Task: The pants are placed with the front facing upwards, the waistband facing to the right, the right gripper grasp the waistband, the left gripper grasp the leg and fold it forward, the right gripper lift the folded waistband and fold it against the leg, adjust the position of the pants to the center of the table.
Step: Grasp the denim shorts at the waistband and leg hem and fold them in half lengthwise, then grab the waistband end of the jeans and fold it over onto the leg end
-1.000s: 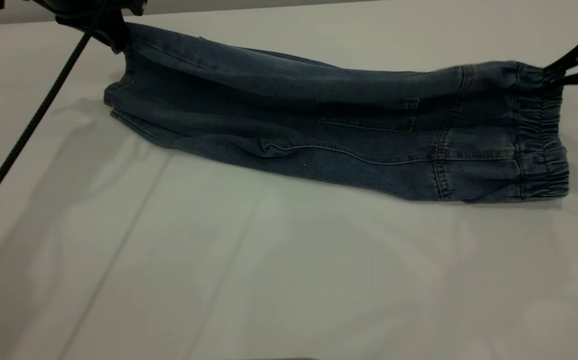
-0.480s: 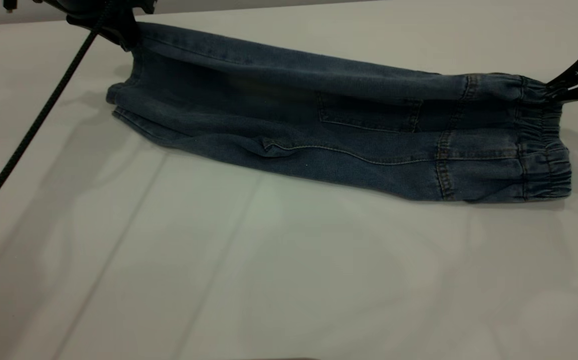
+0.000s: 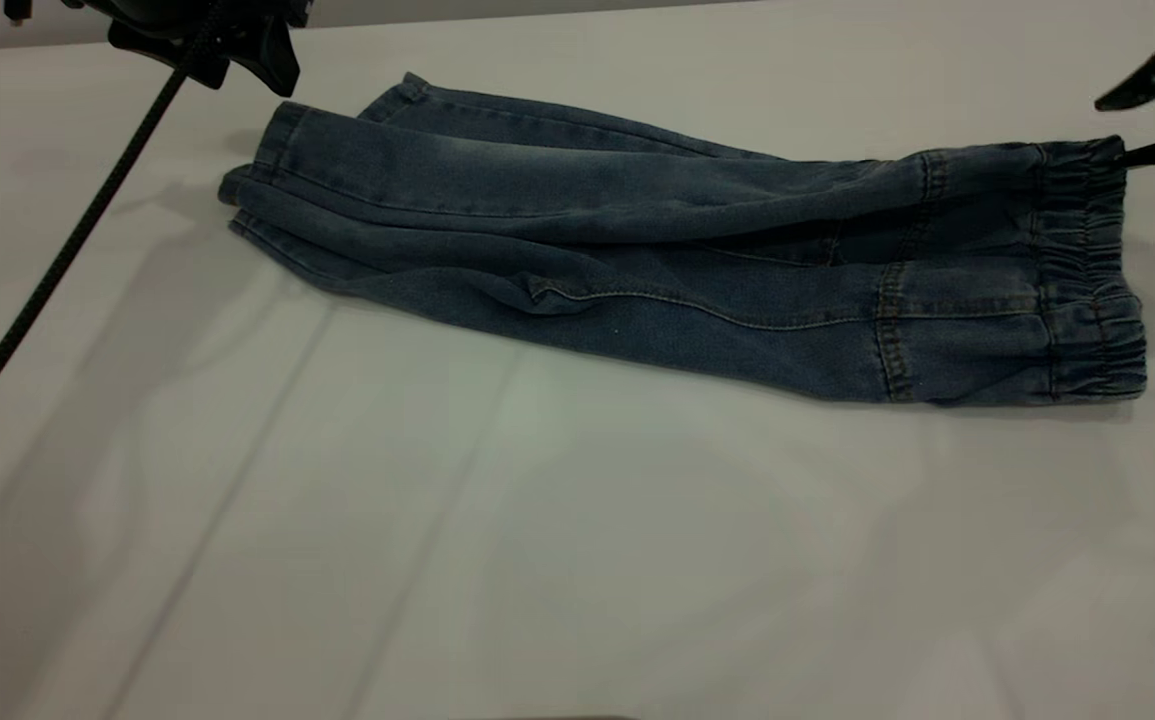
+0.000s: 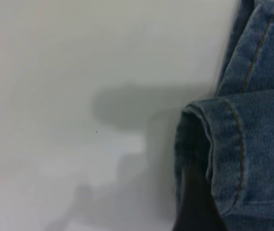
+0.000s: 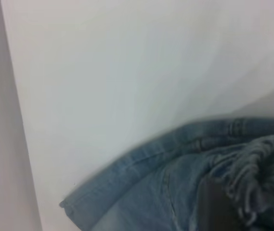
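Denim pants (image 3: 677, 270) lie folded lengthwise on the white tabletop (image 3: 537, 560), waistband (image 3: 1087, 270) to the right, leg hems at the left. Exterior view: the left hand (image 3: 257, 50) hangs just above and beside the upper leg hem, its fingers spread and holding nothing; its cable (image 3: 57, 260) trails down across the tabletop. The right hand (image 3: 1137, 125) is at the far top corner of the waistband with fingers parted; the lower finger tip meets the elastic edge, but no cloth is clamped. Judgement: the first fold, leg over leg, looks complete. Left to do: lift the waistband, fold it against the legs, then centre the bundle. The pants sit toward the far side, so centring means drawing them nearer. Wide bare tabletop lies in front and to the left; on the right, the waistband is close to that view's border and room there cannot be judged.

Left wrist view: the hem (image 4: 223, 159) of the upper leg gapes open with its stitched cuff showing, and a dark finger (image 4: 197, 207) rests just beside it, not gripping it. The other leg shows at the upper right; bare tabletop fills the left.

Right wrist view: gathered elastic (image 5: 257, 163) is close under the hand, a dark finger (image 5: 214, 207) in front of it; the tabletop edge (image 5: 19, 134) runs well beyond.
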